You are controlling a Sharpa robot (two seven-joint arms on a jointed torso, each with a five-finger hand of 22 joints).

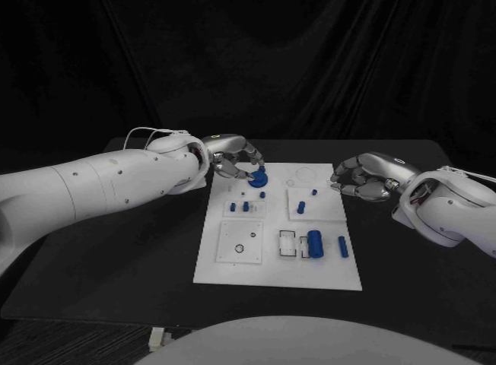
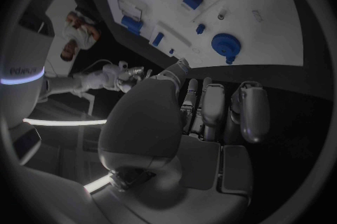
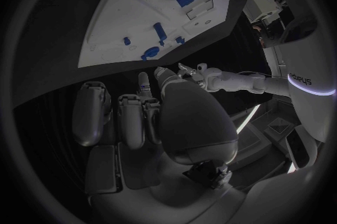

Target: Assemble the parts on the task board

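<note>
The board (image 1: 279, 274) lies at the centre of the head view, looking slightly wider than it is tall. The round blue disc (image 1: 259, 180) sits near the board's upper left corner, and the left hand (image 1: 233, 163) hovers right at it, fingertips curled down around or just above the disc. Whether they touch or pinch it I cannot tell; in the left wrist view the disc (image 2: 226, 45) appears apart from the fingers (image 2: 250, 109), which lie close together and point toward the board. So the disc lies just ahead of the left hand, toward the frame's centre.

The right hand (image 1: 364, 176) rests at the board's upper right edge, fingers curled in and holding nothing, well apart from the disc.

Lower on the board, the large cylinder (image 1: 315, 243) and a slim pin (image 1: 342, 245) lie with long axes top to bottom, while small pegs (image 1: 300, 206) stand in the middle row.

The left hand is clearly nearer the disc, so the next move on it is probably the left's. The cylinder lies nearer the right arm's side.
</note>
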